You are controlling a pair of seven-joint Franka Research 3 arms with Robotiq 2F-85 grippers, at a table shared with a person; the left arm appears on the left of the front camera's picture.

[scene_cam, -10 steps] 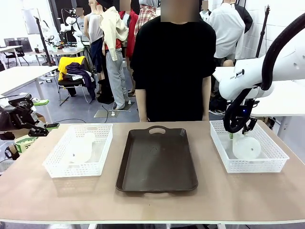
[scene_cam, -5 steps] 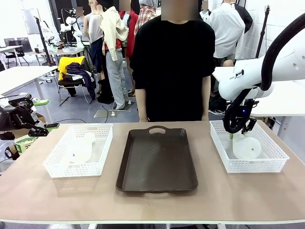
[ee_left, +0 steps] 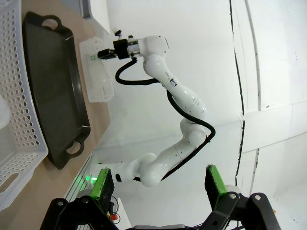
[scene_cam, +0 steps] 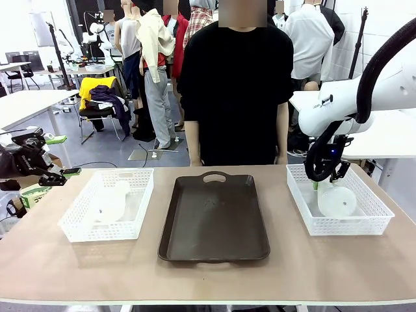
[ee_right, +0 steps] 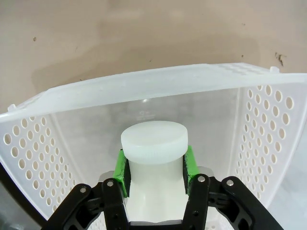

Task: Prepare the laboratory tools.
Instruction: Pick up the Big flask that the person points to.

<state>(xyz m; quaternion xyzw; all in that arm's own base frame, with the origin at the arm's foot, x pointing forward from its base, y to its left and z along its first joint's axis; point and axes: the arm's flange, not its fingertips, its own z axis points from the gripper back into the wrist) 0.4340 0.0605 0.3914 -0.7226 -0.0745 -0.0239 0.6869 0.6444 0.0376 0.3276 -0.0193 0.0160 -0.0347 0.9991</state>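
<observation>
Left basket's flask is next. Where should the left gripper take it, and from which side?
Take the flask by its narrow neck, coming down from above: the walls of the left basket block the sides, and its round base looks too wide for the jaws. The right gripper holds the other flask so, pads on the neck under the cap.

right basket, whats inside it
One whitish flask, its neck clamped between the right hand's green pads. Hand and flask hide the basket floor beneath them.
</observation>
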